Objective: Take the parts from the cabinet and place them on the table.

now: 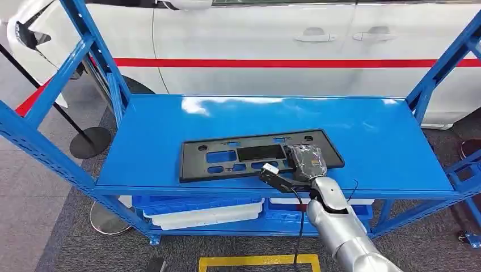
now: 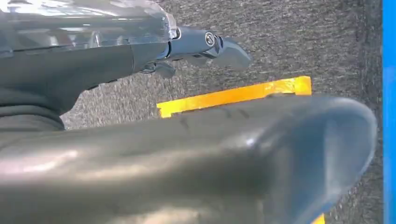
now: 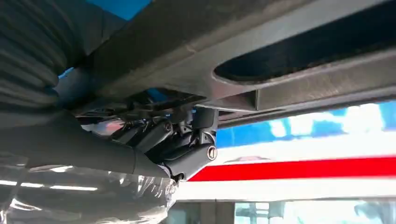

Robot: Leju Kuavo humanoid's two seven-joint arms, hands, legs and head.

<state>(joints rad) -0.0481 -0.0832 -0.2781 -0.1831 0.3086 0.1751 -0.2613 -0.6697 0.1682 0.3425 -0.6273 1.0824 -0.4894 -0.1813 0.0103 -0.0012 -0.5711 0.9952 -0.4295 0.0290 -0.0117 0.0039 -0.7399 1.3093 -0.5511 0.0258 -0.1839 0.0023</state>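
A long black part (image 1: 258, 154) is laid flat on the blue shelf (image 1: 368, 127), near its front edge. It is held at its right end by the right hand (image 1: 305, 161), fingers (image 3: 189, 156) closed around it. The left hand (image 2: 205, 44) is seen over grey carpet (image 2: 299, 42); whether its fingers are open cannot be told.

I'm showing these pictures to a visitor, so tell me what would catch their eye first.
First, the long flat black plastic panel with cut-out slots lying near the front edge of the bright blue metal shelf. Next, the robot's silver right arm reaching up from below, its right hand resting on the panel's right part. Behind the shelf stands a white car with a red stripe.
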